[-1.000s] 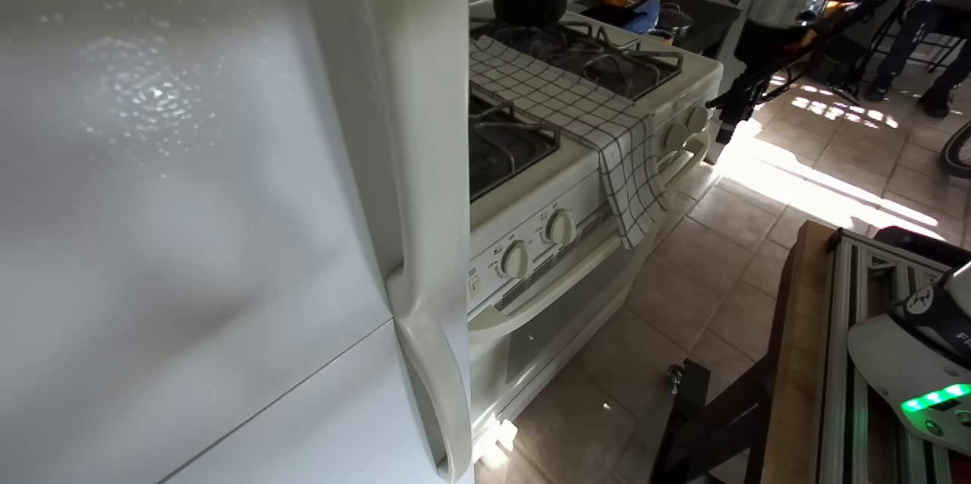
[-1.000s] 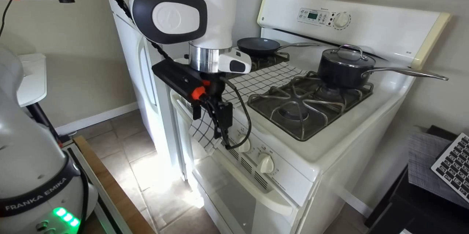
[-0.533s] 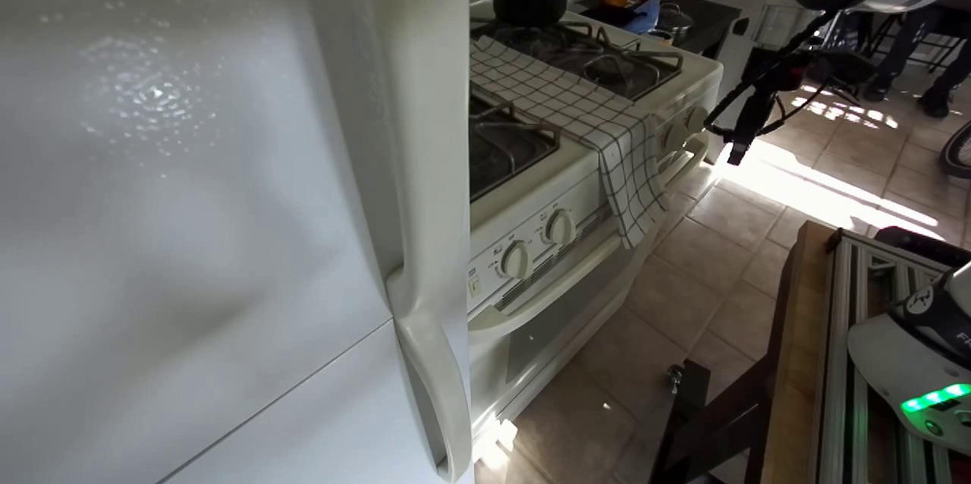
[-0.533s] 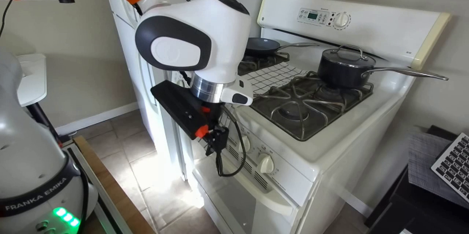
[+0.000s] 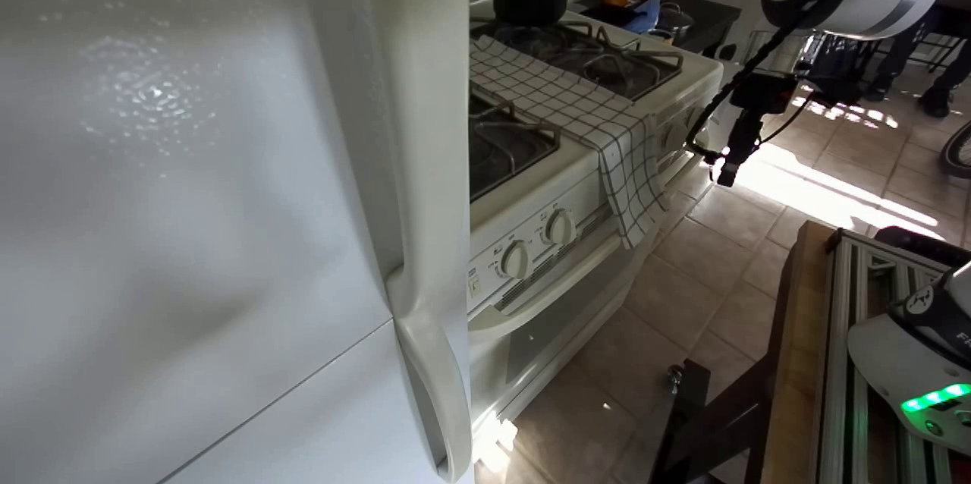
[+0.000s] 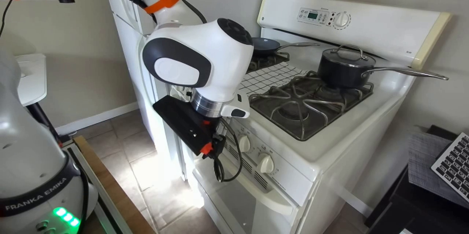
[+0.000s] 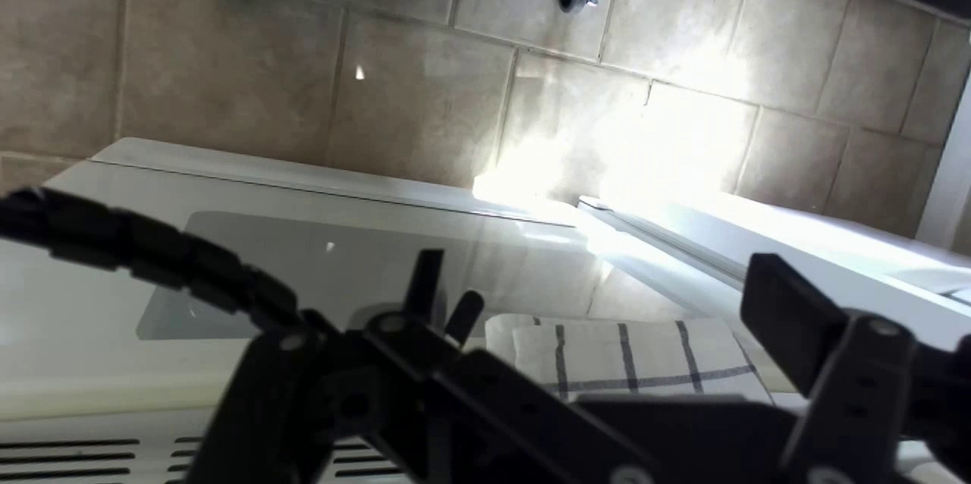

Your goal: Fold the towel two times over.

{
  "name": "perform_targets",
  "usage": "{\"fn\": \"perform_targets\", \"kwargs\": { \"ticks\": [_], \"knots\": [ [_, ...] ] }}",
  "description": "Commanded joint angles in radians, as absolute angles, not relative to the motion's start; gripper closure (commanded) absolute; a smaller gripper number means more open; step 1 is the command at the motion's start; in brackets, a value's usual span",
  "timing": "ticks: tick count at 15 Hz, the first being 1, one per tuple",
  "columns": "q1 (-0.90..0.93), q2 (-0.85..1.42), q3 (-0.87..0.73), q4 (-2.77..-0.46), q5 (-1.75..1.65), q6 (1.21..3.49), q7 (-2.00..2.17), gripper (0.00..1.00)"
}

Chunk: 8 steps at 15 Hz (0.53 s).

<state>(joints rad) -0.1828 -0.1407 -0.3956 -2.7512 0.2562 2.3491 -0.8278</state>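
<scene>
The room is a kitchen, shown by the white gas stove point(image 6: 329, 141) near the jaws, the lidded saucepan point(image 6: 341, 68) and frying pan point(image 6: 264, 45) beyond them, and the refrigerator point(image 5: 205, 180) off to their side.

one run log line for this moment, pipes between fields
towel: across stove, end hanging over front | tool: open, holding nothing | pot: lidded, on stove | next: perhaps grip towel
</scene>
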Motion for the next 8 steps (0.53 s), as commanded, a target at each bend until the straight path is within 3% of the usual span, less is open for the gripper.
{"fn": "perform_targets", "kwargs": {
  "ticks": [1, 8],
  "knots": [
    [-0.194, -0.119, -0.376, -2.743, 0.303, 2.363, -0.860, 0.00],
    [-0.197, -0.010, -0.367, -2.709, 0.529, 2.363, -1.124, 0.00]
  ]
}}
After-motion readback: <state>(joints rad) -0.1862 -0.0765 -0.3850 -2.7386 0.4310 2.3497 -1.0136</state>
